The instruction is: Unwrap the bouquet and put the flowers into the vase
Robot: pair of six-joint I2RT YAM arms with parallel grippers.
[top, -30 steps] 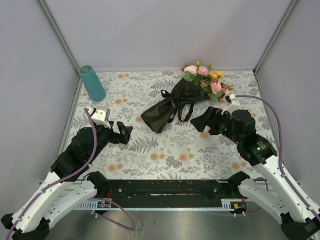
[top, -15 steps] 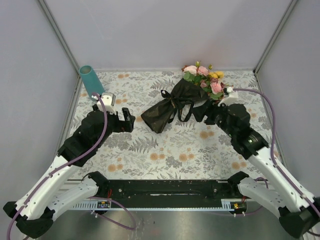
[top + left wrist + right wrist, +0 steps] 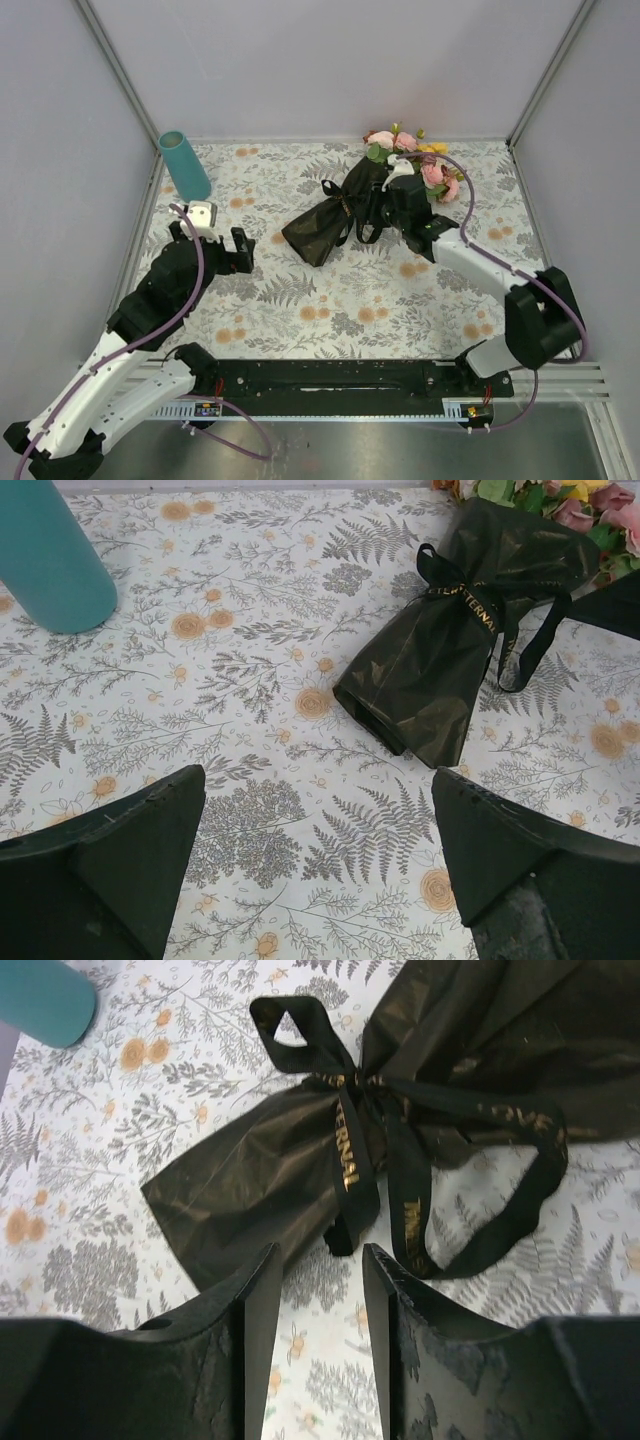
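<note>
Bouquet [image 3: 325,225] lies wrapped, ribbon [image 3: 350,1165] tied.

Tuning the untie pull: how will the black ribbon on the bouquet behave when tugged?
Probably floppy: the ribbon lies in slack, curving loops on the tablecloth. Likely light, being a thin flat band. The glossy wrap may slide along when it is tugged.

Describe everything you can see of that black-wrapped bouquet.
The bouquet lies on its side on the tablecloth, blooms toward the far right. Glossy black paper wraps its base, tied with a black ribbon lettered in gold. Pink and yellow roses and green leaves poke out. The right tool hovers by the ribbon's tails.
</note>
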